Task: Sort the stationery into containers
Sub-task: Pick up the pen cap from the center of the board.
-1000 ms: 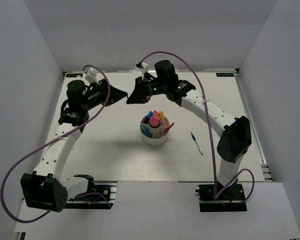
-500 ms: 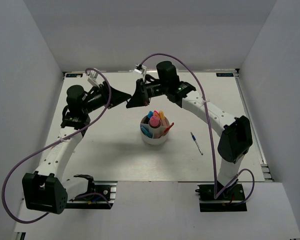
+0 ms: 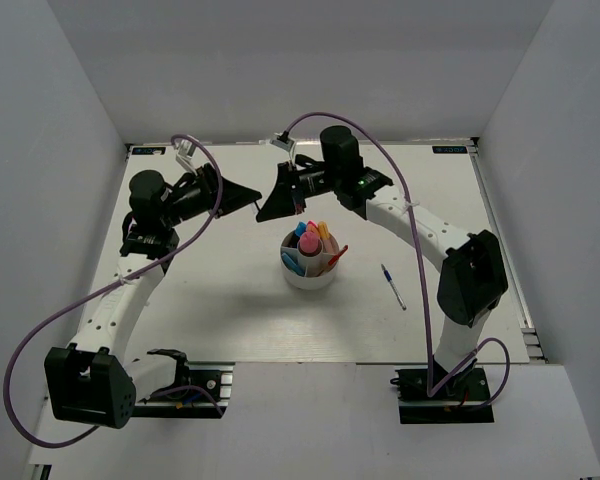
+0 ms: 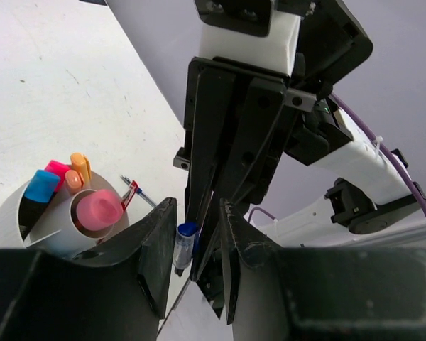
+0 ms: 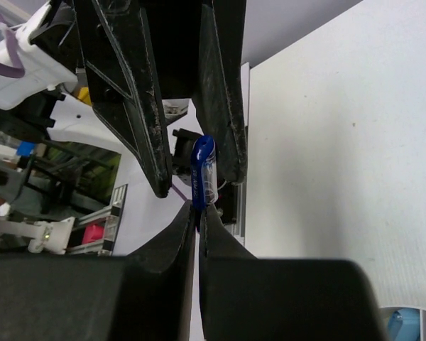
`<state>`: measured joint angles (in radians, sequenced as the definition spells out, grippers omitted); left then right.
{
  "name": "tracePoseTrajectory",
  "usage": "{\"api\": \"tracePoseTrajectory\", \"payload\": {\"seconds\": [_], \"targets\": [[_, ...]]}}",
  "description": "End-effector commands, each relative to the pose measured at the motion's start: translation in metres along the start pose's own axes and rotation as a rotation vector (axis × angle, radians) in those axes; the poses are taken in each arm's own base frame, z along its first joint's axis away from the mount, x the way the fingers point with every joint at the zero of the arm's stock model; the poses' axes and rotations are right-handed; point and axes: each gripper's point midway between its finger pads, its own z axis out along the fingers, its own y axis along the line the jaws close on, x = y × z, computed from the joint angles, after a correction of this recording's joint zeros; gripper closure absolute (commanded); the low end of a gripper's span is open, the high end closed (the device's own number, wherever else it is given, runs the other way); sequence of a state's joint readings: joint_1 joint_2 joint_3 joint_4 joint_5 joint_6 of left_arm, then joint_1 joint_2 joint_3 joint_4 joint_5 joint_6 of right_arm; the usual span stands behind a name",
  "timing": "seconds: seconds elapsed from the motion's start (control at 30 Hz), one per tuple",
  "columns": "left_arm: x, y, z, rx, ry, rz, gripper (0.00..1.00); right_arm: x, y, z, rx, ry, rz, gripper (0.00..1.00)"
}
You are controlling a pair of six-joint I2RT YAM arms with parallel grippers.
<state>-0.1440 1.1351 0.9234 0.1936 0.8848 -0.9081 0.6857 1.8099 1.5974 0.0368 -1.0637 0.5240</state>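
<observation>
My right gripper [image 5: 197,212] is shut on a thin blue pen [image 5: 202,170] with a clear cap, holding it in the air behind the cup. My left gripper [image 4: 197,206] is open, its fingers [image 4: 160,245] on either side of the pen's capped end [image 4: 184,245]. From above, the left gripper [image 3: 252,196] and the right gripper [image 3: 267,210] meet tip to tip. The round white cup [image 3: 292,278] holds pink, blue and orange highlighters and a red pen. It also shows in the left wrist view [image 4: 14,224], with a pink highlighter [image 4: 99,209] in its central well.
A second thin blue pen [image 3: 393,286] lies on the white table right of the cup. White walls close in the table at the left, right and back. Purple cables loop from both arms.
Both wrists have shifted slightly; the right wrist moved a little right. The grippers stay tip to tip with the pen between them.
</observation>
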Motion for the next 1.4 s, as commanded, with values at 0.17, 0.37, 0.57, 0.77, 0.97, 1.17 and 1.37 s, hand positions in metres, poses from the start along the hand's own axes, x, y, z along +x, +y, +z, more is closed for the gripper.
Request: {"api": "tracePoseTrajectory", "payload": {"seconds": [0.17,0.37,0.57,0.77,0.97,1.17,1.37], "targets": [[0.012,-0.009,-0.005,0.064,0.058,0.007,0.57,-0.015,0.027,-0.011,-0.074,-0.028,-0.04,1.0],[0.018,-0.004,-0.006,0.054,0.068,-0.013,0.61,-0.013,0.026,-0.012,-0.083,-0.024,-0.034,1.0],[0.017,-0.004,-0.006,0.058,0.062,-0.022,0.65,-0.008,0.025,-0.012,-0.084,-0.012,-0.034,1.0],[0.014,-0.005,-0.004,0.06,0.057,-0.02,0.6,-0.006,0.025,-0.014,-0.081,-0.008,-0.04,1.0],[0.011,-0.007,-0.003,0.068,0.051,-0.011,0.58,-0.004,0.025,-0.013,-0.081,-0.001,-0.04,1.0],[0.013,-0.004,-0.003,0.066,0.054,-0.016,0.6,-0.003,0.025,-0.014,-0.079,0.0,-0.042,1.0],[0.024,0.0,-0.005,0.076,0.097,-0.018,0.64,-0.001,0.027,-0.013,-0.088,0.007,-0.039,1.0]]}}
